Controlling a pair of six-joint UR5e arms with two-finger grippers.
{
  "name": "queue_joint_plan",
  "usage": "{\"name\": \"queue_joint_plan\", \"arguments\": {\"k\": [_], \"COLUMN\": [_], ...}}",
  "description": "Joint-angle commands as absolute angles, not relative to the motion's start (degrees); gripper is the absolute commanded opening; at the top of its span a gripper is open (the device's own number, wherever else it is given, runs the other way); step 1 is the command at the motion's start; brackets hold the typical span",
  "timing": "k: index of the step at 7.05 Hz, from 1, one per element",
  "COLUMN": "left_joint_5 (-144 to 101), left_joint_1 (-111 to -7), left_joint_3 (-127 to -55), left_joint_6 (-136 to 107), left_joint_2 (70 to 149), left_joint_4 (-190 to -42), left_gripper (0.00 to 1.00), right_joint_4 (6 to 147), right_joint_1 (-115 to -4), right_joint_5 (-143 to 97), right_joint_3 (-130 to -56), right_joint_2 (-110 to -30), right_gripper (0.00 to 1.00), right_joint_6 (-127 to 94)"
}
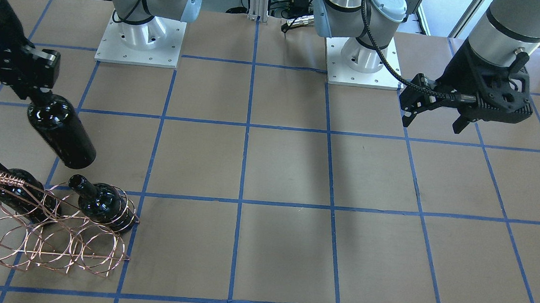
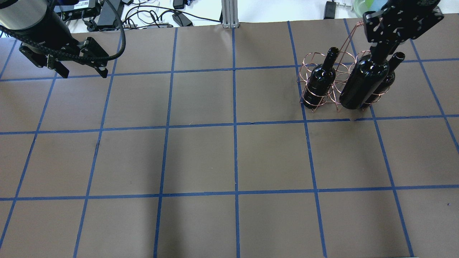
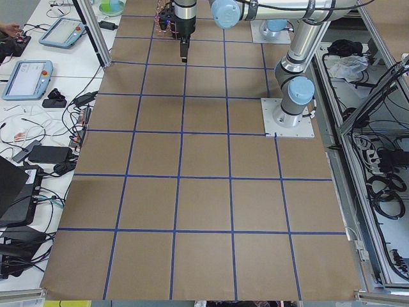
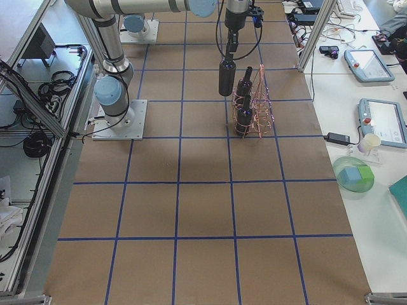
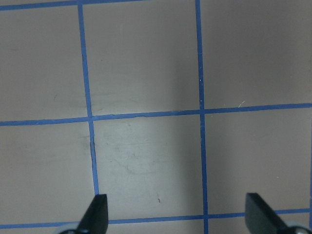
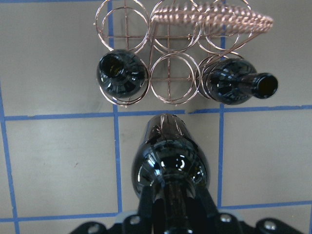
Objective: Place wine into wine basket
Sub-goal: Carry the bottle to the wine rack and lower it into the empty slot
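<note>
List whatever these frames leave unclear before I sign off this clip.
- Right wrist view: the held bottle hides the right gripper's fingers on its neck.
- Exterior left view: the basket is too small and far off to read.
- Left wrist view: the left gripper is cut off by the bottom edge.

Table (image 2: 200, 157) topped in brown paper, with a blue tape grid (image 2: 235, 124). White side bench (image 4: 343, 82) holds a teach pendant (image 4: 383, 121) and a green bowl (image 4: 355, 178). Aluminium post (image 2: 229, 12) at the far edge. Cable clutter (image 3: 383, 185) along the other side. Light is even, shadows soft.
</note>
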State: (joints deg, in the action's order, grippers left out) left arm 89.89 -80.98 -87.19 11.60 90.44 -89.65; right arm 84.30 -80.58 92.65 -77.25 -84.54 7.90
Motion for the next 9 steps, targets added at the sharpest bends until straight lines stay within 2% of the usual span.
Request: {"name": "queue_joint_plan", "arguments": {"k": [1,4,9], "left_joint_5": [90.1,90.1,90.2], "left_joint_1": [-80.9,-80.9,-85.5], "left_joint_3": [-87.2,-87.2,-87.2], "left_joint_6": [11.6,11.6,10.3], "left_joint_2": [90.4,90.4,90.1], "left_joint_4": [-89.6,-89.6,-89.4], "left_gripper": [1.0,1.0,1.0], "right_joint_4": [87.7,89.6,92.5], "right_joint_1": [-79.2,-79.2,-79.3], "right_joint_5": [91.9,91.6,91.1], "right_joint_3": [-72.5,-71.3,-75.4], "right_joint_2": [-80.5,-76.8,-76.0], "right_gripper": [0.28,0.28,0.26], "right_joint_6": [8.4,8.5,9.1]}}
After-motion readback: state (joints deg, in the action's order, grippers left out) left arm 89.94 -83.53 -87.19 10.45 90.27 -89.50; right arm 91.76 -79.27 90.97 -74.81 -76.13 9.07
